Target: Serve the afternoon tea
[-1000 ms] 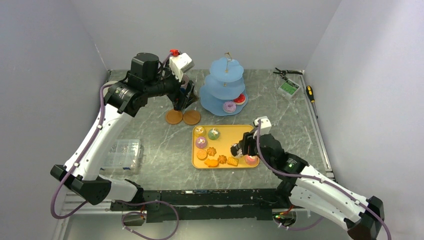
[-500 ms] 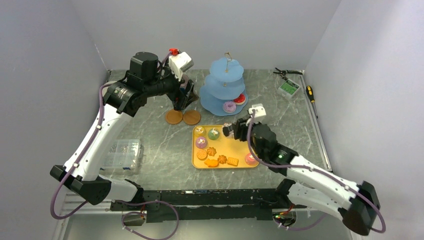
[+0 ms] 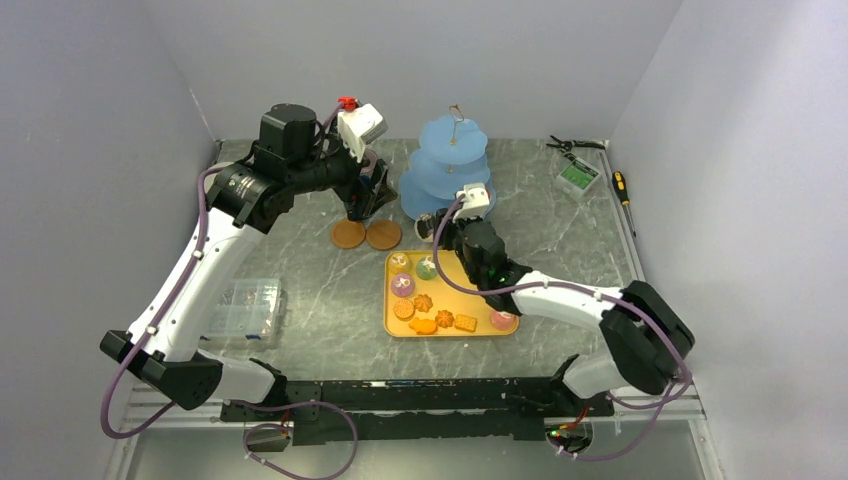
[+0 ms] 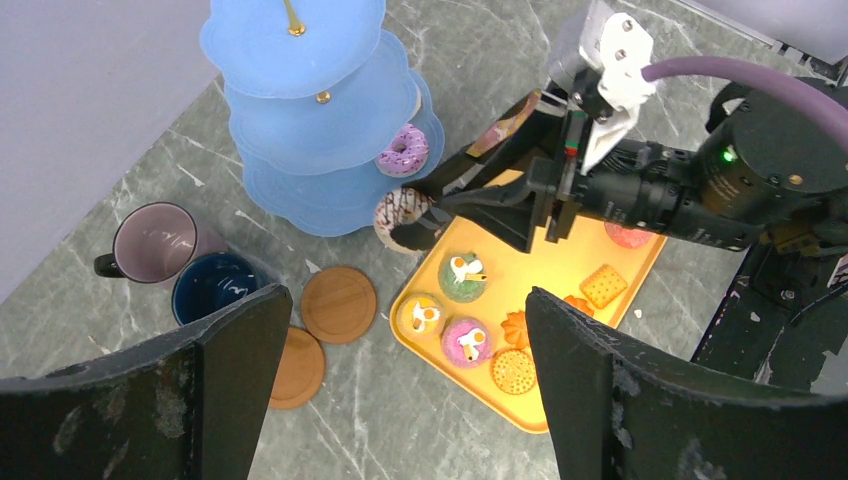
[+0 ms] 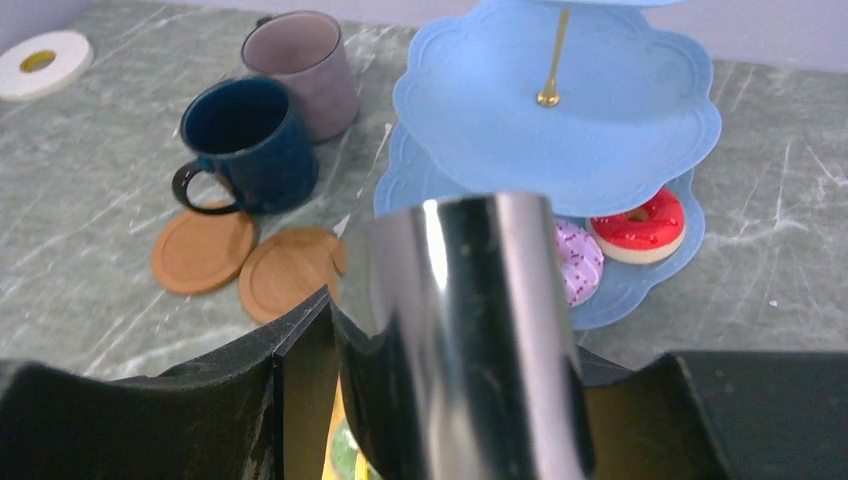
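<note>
**A:** What sits in what?

**B:** The bottom tier of the blue stand (image 5: 480, 110) carries a purple doughnut (image 4: 405, 151) and a red doughnut (image 5: 640, 225). Near it on the worktop (image 3: 320, 290), the yellow tray (image 4: 548, 262) holds cupcakes (image 4: 462, 277) and orange biscuits (image 4: 512, 370). The dark-blue mug (image 5: 250, 140) and the mauve mug (image 5: 300, 65) stand left of the stand, just on the far side of two coasters (image 5: 203, 250).

**A:** And the end effectors?

**B:** The right end effector (image 4: 500, 195) is clenched on tongs (image 5: 470, 330), whose tips pinch a white-iced doughnut (image 4: 400, 212) at the bottom tier's edge. The left end effector (image 3: 365, 200) hangs released, spread wide, above the mugs.
</note>
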{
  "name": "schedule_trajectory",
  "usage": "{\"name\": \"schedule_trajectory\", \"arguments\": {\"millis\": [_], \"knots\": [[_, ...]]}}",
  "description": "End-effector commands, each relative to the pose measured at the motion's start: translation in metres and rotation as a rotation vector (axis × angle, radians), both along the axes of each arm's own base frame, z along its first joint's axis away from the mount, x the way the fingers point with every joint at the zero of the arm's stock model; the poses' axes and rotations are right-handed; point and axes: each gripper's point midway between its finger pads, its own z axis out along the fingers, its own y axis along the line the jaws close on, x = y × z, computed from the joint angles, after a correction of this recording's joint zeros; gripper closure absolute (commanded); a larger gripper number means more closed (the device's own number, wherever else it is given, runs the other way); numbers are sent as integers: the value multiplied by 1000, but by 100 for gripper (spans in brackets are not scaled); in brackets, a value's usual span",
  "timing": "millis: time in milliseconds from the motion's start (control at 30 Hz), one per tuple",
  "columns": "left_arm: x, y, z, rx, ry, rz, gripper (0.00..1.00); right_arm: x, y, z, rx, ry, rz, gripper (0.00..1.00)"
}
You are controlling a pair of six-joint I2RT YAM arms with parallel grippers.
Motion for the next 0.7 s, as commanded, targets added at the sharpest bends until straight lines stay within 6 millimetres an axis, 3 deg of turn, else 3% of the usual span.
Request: {"name": "schedule_trajectory", "arguments": {"millis": [0,367,667], "knots": [[-4,3,17,-30,-46,6,7,30,-1,60,189,-165,-78,59],[-5,4,16,-28,-48,6,7,57,9,30,202,-143,-139,60],[-11,4,14,-30,-51,-18,7,65,1,5,171,-129,-206,60]]}}
